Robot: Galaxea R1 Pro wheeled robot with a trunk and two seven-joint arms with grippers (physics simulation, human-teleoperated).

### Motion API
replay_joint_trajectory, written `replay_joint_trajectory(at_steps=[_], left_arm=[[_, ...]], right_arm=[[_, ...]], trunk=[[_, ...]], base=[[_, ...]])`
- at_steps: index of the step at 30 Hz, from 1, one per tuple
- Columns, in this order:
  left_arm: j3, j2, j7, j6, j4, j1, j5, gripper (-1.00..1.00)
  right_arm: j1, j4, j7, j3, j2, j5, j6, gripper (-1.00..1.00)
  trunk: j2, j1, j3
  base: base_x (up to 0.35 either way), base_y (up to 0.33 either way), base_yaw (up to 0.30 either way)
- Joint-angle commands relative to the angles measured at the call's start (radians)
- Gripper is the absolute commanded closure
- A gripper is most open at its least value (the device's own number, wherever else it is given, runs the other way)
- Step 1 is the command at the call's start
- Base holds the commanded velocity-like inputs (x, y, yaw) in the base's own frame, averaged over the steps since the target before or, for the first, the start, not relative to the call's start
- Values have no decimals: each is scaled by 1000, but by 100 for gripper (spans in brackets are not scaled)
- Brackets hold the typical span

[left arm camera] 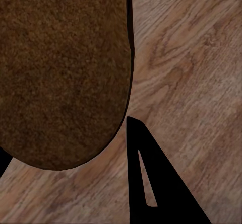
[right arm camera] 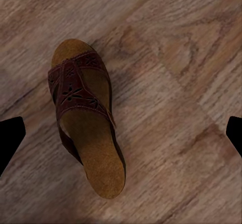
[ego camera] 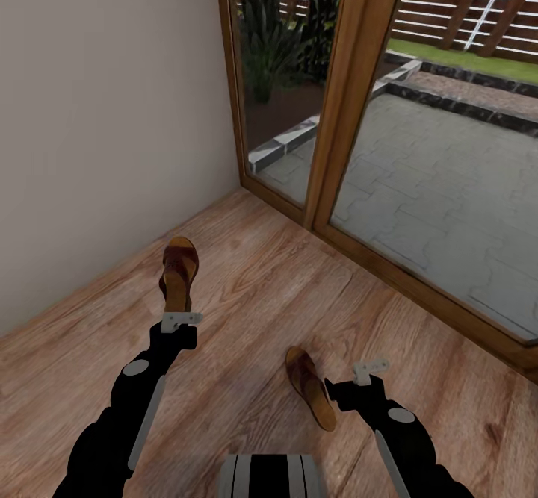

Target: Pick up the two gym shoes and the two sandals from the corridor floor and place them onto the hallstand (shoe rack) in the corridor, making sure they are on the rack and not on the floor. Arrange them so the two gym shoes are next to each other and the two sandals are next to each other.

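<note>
A robot looks down at a corridor corner from its head camera. The corridor floor (ego camera: pixel 254 311) is warm brown wood planking with clear grain. A plain pale wall (ego camera: pixel 104 110) stands on the left, and a wood-framed glass door (ego camera: pixel 351 110) runs across the right, with a grey paved patio (ego camera: pixel 433 184) and dark green plants (ego camera: pixel 276 35) beyond the glass.

Two dark brown sandals with tan insoles are in view, well apart from each other. The left sandal (ego camera: pixel 178 272) is held off the floor by the left gripper (ego camera: pixel 181 320), which sits right at its near end. From the left wrist camera, the tan insole of this sandal (left arm camera: pixel 60 73) looms very close, with one black finger (left arm camera: pixel 151 183) just beside its rounded edge and a sliver of the other at the opposite edge.

The right sandal (ego camera: pixel 310 386) lies nearer the robot, angled, just beside the right gripper (ego camera: pixel 370 368). From the right wrist camera, this sandal (right arm camera: pixel 85 123) lies flat on the planks between two widely spread black fingertips (right arm camera: pixel 10 138), which are clear of it; the cut-out pattern on its strap is visible.

The robot's striped grey trunk (ego camera: pixel 269 475) shows at the bottom of the head view.
</note>
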Motion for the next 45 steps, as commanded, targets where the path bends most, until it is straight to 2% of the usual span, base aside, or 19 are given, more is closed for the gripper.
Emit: replay_joint_trajectory(at_steps=[1, 5, 6, 10, 11, 15, 21, 28, 45], left_arm=[[-1, 0, 0, 6, -1, 0, -6, 100], [-1, 0, 0, 6, -1, 0, -6, 100], [-1, -1, 0, 6, -1, 0, -6, 100], [-3, -3, 0, 6, -1, 0, -6, 100], [-7, -3, 0, 7, -1, 0, -6, 100], [-12, -3, 0, 7, -1, 0, -6, 100], [-14, -3, 0, 7, -1, 0, -6, 100], [-14, -3, 0, 7, -1, 0, -6, 100], [-14, -3, 0, 7, -1, 0, -6, 100]], right_arm=[[0, 0, 2, 0, -2, 0, 5, -100], [0, 4, 62, -7, -42, -2, 3, -100], [0, 4, 99, -8, -64, -2, 2, -100], [0, 5, 158, -9, -92, -3, 1, -100], [0, 6, 201, -10, -101, -3, 0, -100], [0, 6, 235, -9, -106, -2, -7, -100], [0, 4, 243, -3, -103, 1, -9, -100], [0, 4, 242, -5, -101, 7, -10, -100], [0, 0, 238, -9, -100, 9, -10, -100]], trunk=[[0, 0, -1], [0, 0, -1], [0, 0, -1], [0, 0, -1], [0, 0, -1], [0, 0, -1], [0, 0, -1], [-2, 3, -30], [-6, 11, -123]], base=[[0, 0, 28], [0, 0, 7], [0, 0, 2], [0, 0, 1], [0, 0, 0], [0, 0, 0], [0, 0, 0], [0, 0, 0], [0, 0, -23]])
